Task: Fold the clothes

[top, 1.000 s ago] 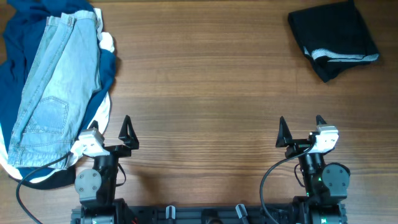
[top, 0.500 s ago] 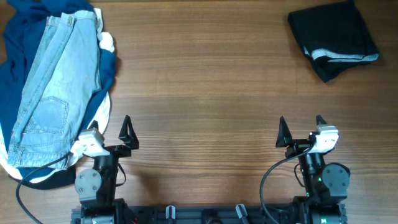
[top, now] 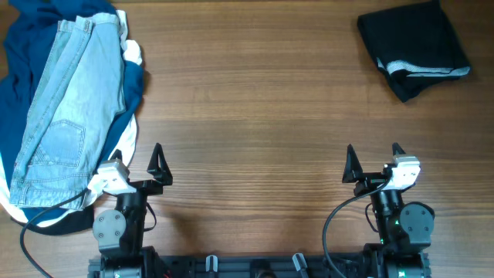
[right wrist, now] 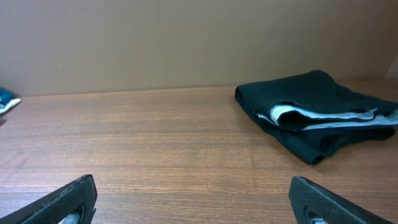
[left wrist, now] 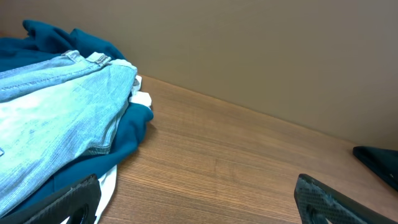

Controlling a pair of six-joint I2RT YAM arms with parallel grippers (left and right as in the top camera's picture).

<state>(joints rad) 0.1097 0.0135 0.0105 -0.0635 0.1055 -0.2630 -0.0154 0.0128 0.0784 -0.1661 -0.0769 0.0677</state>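
Observation:
The black shorts point(top: 413, 46) lie folded in a compact bundle at the table's far right corner, a strip of pale grey waistband lining showing along one edge. They also show in the right wrist view point(right wrist: 314, 112) and as a dark edge in the left wrist view point(left wrist: 379, 163). My left gripper point(top: 137, 162) is open and empty at the near left edge, its fingers wide apart point(left wrist: 199, 202). My right gripper point(top: 373, 161) is open and empty at the near right, well short of the shorts, fingers wide apart point(right wrist: 193, 202).
Light-blue denim jeans point(top: 65, 108) lie on a dark blue garment point(top: 23, 46) and some white cloth point(top: 127, 143) at the far left, close to my left gripper. A tan wall point(right wrist: 186, 37) stands behind the wooden table point(top: 247, 116).

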